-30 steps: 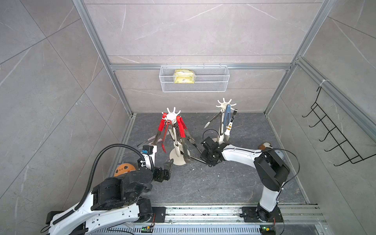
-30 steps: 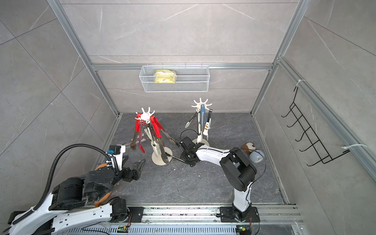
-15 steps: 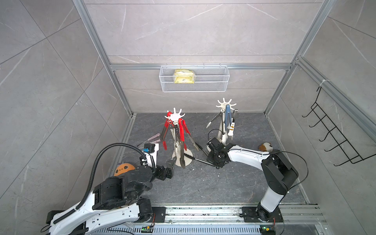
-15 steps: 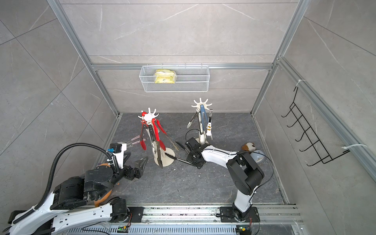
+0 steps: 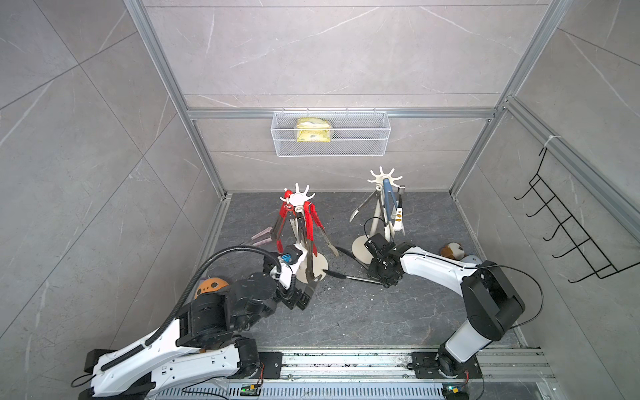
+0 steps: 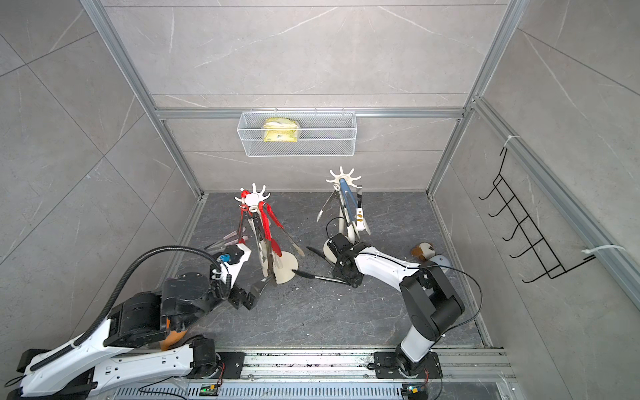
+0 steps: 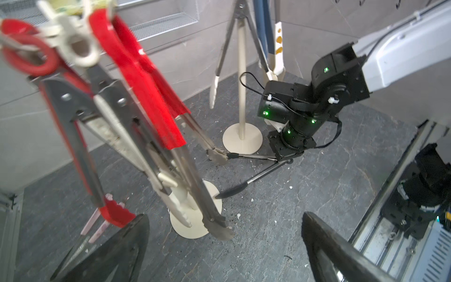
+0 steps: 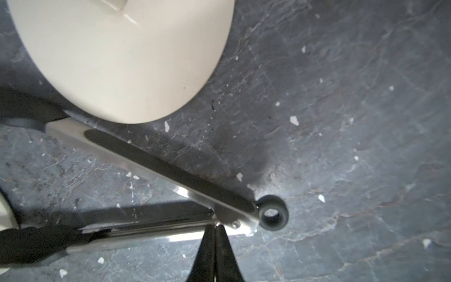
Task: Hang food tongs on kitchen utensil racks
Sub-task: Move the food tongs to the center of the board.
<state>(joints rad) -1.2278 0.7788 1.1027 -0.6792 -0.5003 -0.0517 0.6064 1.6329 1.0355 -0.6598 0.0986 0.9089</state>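
Tabletop is dark grey stone with white crumbs; walls are grey tile. Black tongs lie flat between left rack and right rack. Right fingers are closed, tips touching them. Left fingers spread wide, empty.

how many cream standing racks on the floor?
2. One cream rack stands left of centre in both top views, carrying red tongs; the second rack stands to its right, carrying blue-grey tongs. None looks hidden.
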